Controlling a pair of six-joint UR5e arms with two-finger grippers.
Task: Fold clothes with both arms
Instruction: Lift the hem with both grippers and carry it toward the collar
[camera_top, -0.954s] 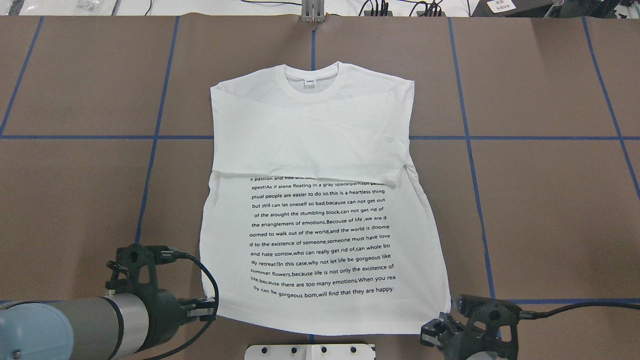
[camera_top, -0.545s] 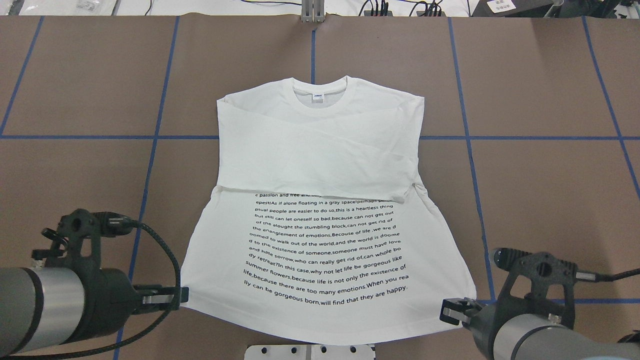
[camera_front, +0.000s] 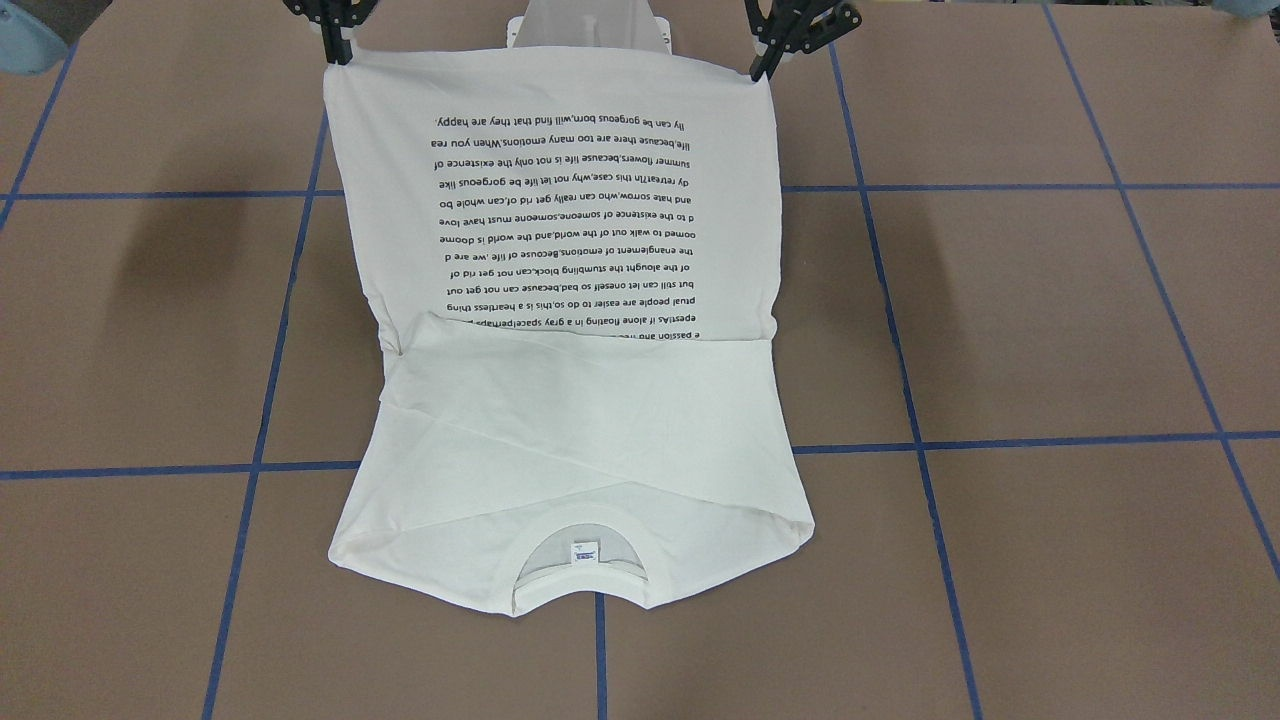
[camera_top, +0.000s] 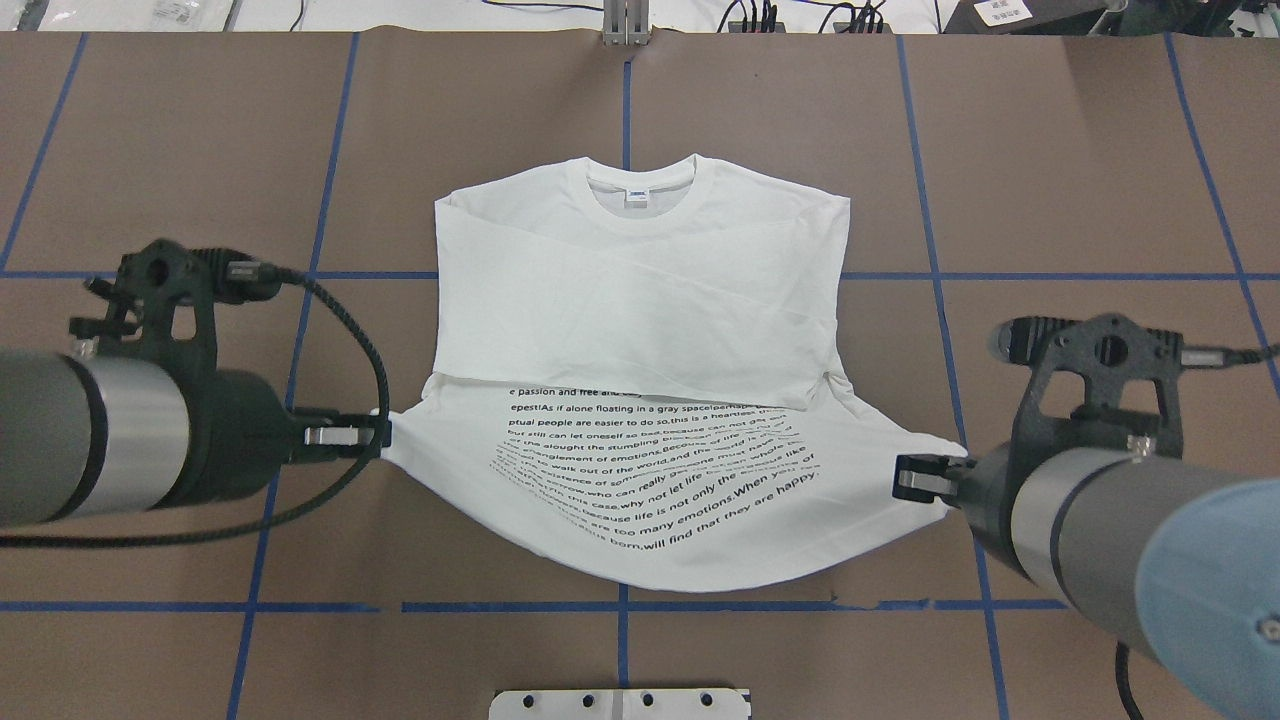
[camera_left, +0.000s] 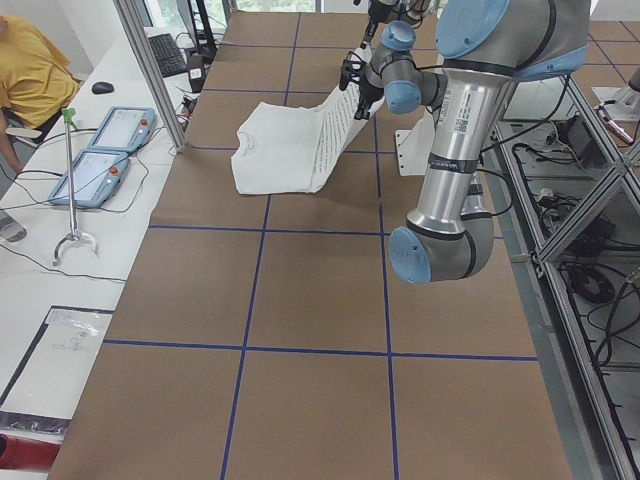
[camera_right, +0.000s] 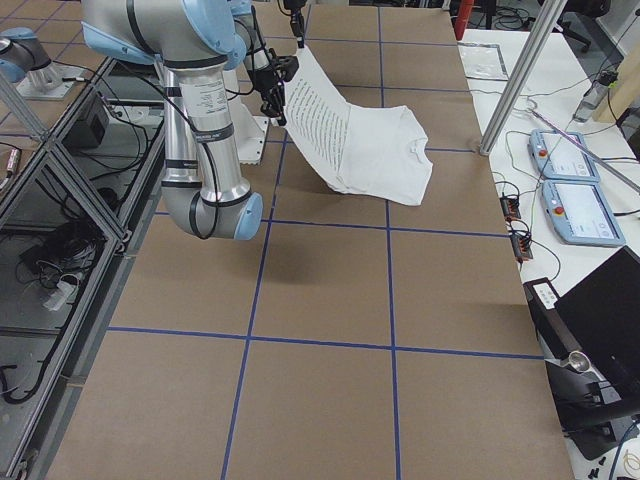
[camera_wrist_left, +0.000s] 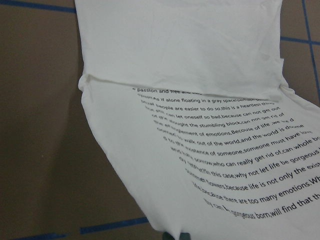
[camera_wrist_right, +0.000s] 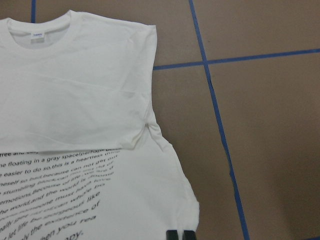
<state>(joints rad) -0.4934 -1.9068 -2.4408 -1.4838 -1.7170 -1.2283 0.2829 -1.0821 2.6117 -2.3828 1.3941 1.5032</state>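
- Nearest the robot, at 6 o'clock in the overhead view, you have the white pedestal base (camera_top: 620, 703). The brown table (camera_top: 1100, 150) with its blue tape lines runs out from it.
- Next out is the T-shirt (camera_top: 720, 555), with its hem end raised off the table. The hem edge sags toward 6 o'clock between the two held corners, since only the corners are carried.
- Your left gripper (camera_top: 372, 436) is at the hem's 9 o'clock corner, jaws pinched together on the cloth. The right gripper (camera_top: 908, 476) is clamped the same way on the 3 o'clock corner. Holding the corners wide apart keeps the panel spread, so it can be laid over flat.
- The printed text (camera_top: 650, 470) faces up on the raised panel, its lines bowed by the slack.
- Beyond it a folded-over layer (camera_top: 640, 300) crosses the chest and lies flat on the table. I judge this half serves as the anchor for the fold.
- Farthest out, at 12 o'clock, the collar (camera_top: 640, 180) and its tag (camera_top: 635, 195) rest on the table — likely where you want the hem to land.
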